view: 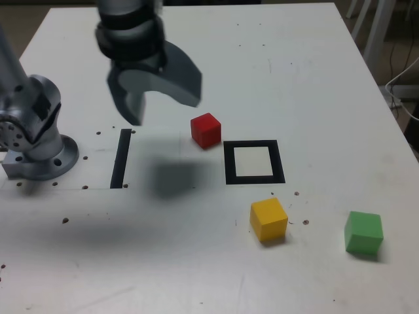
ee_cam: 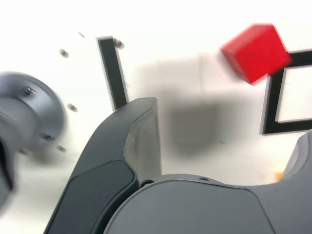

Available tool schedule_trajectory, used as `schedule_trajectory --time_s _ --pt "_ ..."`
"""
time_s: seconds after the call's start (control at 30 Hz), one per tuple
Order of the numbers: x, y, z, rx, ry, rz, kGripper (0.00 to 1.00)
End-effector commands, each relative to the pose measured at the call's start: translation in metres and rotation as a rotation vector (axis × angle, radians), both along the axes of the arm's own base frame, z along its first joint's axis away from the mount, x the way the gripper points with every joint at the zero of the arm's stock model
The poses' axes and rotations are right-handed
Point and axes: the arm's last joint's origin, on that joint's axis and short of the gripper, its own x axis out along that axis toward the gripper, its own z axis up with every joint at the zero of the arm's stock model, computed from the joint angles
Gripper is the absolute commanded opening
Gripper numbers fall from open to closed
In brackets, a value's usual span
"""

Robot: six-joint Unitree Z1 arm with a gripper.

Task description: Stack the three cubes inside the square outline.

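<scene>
Exterior view: gripper (view: 160, 98), jaws spread and empty, hangs above the table (view: 308, 78). Red cube (view: 205, 130) lies just outside the square outline (view: 254, 162); yellow cube (view: 268, 219) and green cube (view: 363, 232) sit nearer the camera. Wrist view: red cube (ee_cam: 256, 51) beside the outline (ee_cam: 273, 97). The cubes look rigid, light and matte; grasp opposite flat faces.

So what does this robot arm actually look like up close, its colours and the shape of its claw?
The arm is silver-grey metal with a round, bolted base. Its wrist is black and ringed. The gripper has two broad, curved, dark grey fingers with smooth flat inner faces. No cables or markings show.
</scene>
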Motion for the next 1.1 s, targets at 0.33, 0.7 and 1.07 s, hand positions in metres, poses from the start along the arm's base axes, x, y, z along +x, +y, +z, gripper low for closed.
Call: schedule_trajectory --time_s 0.33,0.7,1.07 --pt "0.039 0.012 0.003 -0.144 0.101 0.182 0.99" --pt "0.062 0.028 -0.021 -0.167 0.096 0.355 0.98" --pt "0.076 0.044 -0.039 -0.157 0.096 0.432 0.98"
